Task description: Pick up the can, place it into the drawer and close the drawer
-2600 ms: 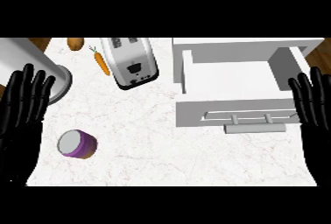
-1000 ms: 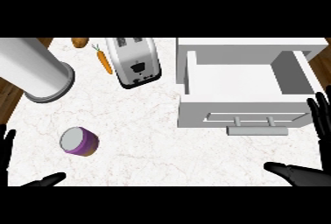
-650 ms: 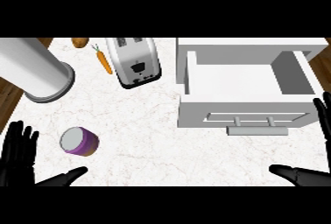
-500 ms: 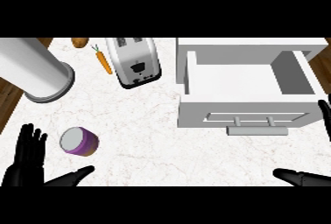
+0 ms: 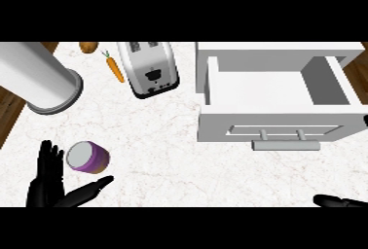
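Head view: I go left to right over the white counter [image 5: 179, 160].
Left hand [image 5: 52, 182]: I see it spread wide, fingers straight, thumb out toward the can, holding nothing.
Can [image 5: 87, 157]: purple, upright on the counter, just beside my left hand's fingers, not touching as far as I can tell.
Cylinder [image 5: 39, 75]: big grey one, far left.
Carrot [image 5: 115, 69]: beside the toaster [image 5: 151, 68].
Drawer [image 5: 277, 99]: pulled open, well apart from the can.
Right hand [image 5: 341, 201]: only a tip shows at the bottom right; I cannot tell its state.
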